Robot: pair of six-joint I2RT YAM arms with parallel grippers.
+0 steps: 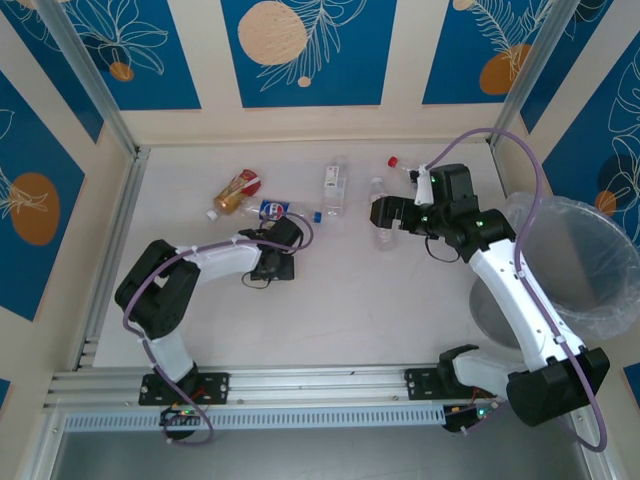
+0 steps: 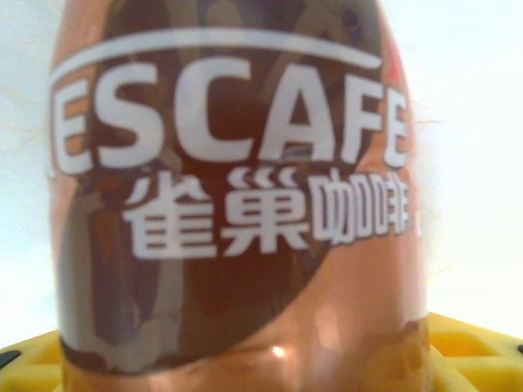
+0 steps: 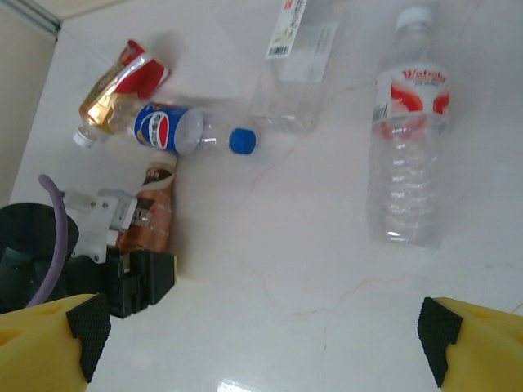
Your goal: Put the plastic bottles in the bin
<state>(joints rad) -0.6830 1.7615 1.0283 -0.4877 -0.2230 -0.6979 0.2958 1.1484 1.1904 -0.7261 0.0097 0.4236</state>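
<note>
Nescafé-labelled brown bottle (image 2: 245,204) right up against our left wrist lens, and we see the left gripper (image 3: 145,237) closing on it. Just ahead of that gripper lie a Pepsi bottle (image 3: 184,131) and a crushed orange bottle (image 3: 118,86), side by side. Our right gripper (image 3: 261,331) is spread wide, with a red-labelled clear bottle (image 3: 409,147) lying ahead of its right finger. The bin (image 1: 530,215) stands behind that gripper, beside its arm.
</note>
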